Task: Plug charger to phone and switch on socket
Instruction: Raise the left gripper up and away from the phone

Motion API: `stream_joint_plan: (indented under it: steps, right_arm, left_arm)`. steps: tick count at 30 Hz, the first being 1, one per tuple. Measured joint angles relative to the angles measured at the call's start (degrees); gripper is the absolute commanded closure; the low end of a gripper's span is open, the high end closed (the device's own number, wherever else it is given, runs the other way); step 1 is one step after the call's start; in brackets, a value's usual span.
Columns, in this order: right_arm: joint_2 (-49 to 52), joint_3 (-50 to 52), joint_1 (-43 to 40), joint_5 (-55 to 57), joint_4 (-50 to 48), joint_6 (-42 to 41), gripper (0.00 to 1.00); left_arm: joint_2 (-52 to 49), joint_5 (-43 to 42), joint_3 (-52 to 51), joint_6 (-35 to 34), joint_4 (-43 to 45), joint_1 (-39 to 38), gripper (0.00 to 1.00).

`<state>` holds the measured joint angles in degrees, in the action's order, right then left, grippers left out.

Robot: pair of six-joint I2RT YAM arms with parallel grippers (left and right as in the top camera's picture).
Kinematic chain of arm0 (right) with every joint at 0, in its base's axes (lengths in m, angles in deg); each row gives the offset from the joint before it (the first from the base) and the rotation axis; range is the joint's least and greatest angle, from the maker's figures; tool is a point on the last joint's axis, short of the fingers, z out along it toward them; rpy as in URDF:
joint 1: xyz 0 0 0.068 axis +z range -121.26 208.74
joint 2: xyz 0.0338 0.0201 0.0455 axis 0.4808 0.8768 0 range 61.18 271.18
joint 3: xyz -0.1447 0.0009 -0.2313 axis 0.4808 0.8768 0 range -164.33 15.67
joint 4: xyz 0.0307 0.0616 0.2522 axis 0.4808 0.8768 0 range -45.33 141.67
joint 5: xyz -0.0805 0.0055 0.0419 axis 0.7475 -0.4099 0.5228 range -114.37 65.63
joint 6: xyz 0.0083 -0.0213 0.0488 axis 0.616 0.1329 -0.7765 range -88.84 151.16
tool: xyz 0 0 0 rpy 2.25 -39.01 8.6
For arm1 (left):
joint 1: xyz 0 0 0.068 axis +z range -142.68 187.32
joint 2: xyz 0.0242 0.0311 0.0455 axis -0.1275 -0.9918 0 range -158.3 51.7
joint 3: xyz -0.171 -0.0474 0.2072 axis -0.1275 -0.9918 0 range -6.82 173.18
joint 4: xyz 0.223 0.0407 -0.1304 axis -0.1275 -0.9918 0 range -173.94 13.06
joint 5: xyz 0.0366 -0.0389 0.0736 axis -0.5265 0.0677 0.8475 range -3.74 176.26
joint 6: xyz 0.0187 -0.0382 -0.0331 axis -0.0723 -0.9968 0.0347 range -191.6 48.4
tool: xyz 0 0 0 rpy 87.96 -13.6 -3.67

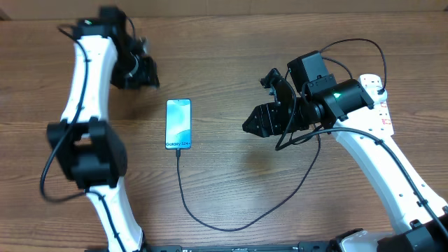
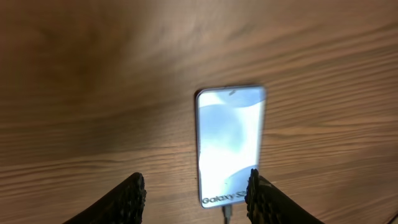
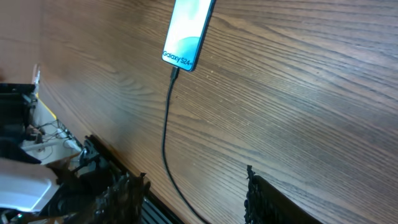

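Note:
The phone (image 1: pixel 178 124) lies flat on the wooden table, its screen lit and the "Galaxy S24" text at its near end. It also shows in the left wrist view (image 2: pixel 229 143) and the right wrist view (image 3: pixel 188 30). The charger's thin black cable (image 1: pixel 210 225) has its tip (image 3: pixel 175 73) in the phone's near end and loops right, running under my right arm. Its plug is hidden. The white socket (image 1: pixel 383 110) with red markings peeks out behind my right arm. My left gripper (image 1: pixel 145 73) is open and empty, left of and beyond the phone. My right gripper (image 1: pixel 252 126) is open and empty, right of the phone.
The table's near edge, with dark rails and the arm bases (image 3: pixel 93 162), lies close below the cable loop. In the left wrist view my open fingers (image 2: pixel 196 199) frame the phone's near end. In the right wrist view my fingers (image 3: pixel 189 196) straddle the cable.

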<state>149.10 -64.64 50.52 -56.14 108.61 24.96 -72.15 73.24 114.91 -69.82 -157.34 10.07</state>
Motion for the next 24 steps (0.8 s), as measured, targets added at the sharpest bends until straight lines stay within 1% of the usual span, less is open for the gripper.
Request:
stream_joint_plan:
  steps: [5, 10, 11, 12, 14, 15, 19, 24]
  right_arm:
    - [0.0, 0.0, 0.0, 1.18, 0.0, 0.0, 0.45]
    - [0.0, 0.0, -0.33, 1.6, 0.04, 0.13, 0.52]
    - [0.0, 0.0, -0.59, 1.66, 0.07, 0.11, 0.53]
    - [0.0, 0.0, -1.01, 1.75, 0.07, 0.2, 0.53]
    - [0.0, 0.0, -2.08, 1.79, 0.04, 0.2, 0.53]
    - [-0.07, 0.0, -2.86, 1.79, 0.09, 0.17, 0.53]
    - [-1.77, 0.0, -5.92, 1.99, 0.07, 0.2, 0.53]
    - [-8.04, 0.0, -11.47, 2.01, 1.05, 0.2, 0.53]
  left_arm:
    - [9.11, 0.0, 5.18, 0.0, -1.73, 0.0, 0.44]
    - [16.59, -0.02, 5.51, -0.2, -2.19, 0.0, 0.41]
    - [17.75, -0.04, 5.51, -0.2, -2.4, 0.0, 0.37]
    - [18.73, -0.04, 5.51, -0.22, -2.56, 0.0, 0.3]
    - [20.76, -0.04, 5.51, -0.31, -2.97, 0.0, 0.09]
    - [21.59, -0.09, 5.51, -0.5, -3.19, 0.0, 0.0]
    - [23.8, -0.22, 5.51, -0.55, -4.28, 0.0, 0.0]
    - [24.06, -0.22, 5.51, -0.57, -4.92, 0.0, 0.0]
